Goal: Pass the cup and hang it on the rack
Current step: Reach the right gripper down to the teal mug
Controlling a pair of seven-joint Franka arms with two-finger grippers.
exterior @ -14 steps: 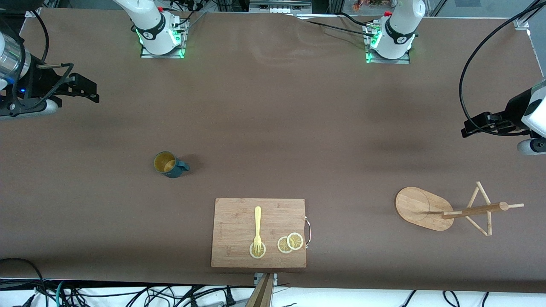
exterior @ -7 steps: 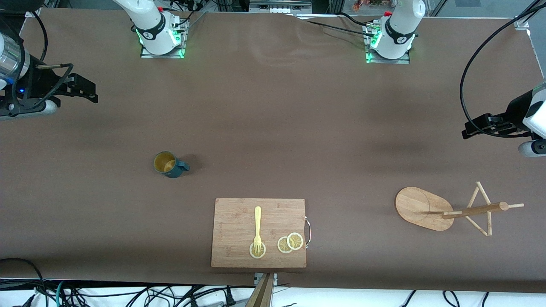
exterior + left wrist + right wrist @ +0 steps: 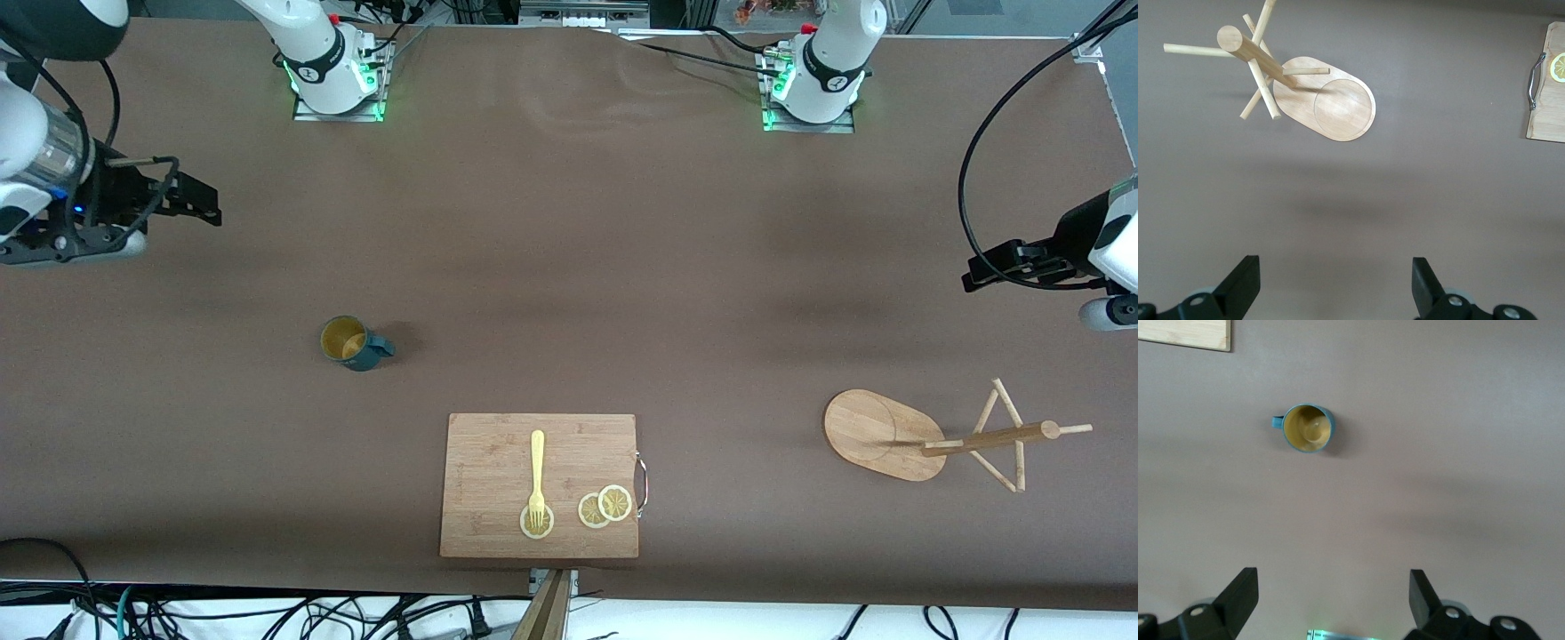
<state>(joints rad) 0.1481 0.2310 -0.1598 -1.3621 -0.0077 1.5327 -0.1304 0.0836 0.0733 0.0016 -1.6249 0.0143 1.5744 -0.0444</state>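
The dark teal cup (image 3: 353,342) stands upright on the table toward the right arm's end, its handle pointing toward the table's middle. It also shows in the right wrist view (image 3: 1308,428). The wooden rack (image 3: 942,434) stands toward the left arm's end, nearer the front camera; it shows in the left wrist view (image 3: 1288,77). My right gripper (image 3: 203,204) is open and empty, up in the air over bare table at the right arm's end. My left gripper (image 3: 976,269) is open and empty, up over bare table at the left arm's end.
A rectangular wooden cutting board (image 3: 498,462) lies near the table's front edge, with a yellow fork (image 3: 536,480) and lemon slices (image 3: 605,506) on it. Its edge shows in the left wrist view (image 3: 1546,107). Both arm bases stand at the table's back edge.
My right gripper has moved a little toward the table's middle and lower in the front view. The left gripper has barely shifted. The cup and rack have not moved.
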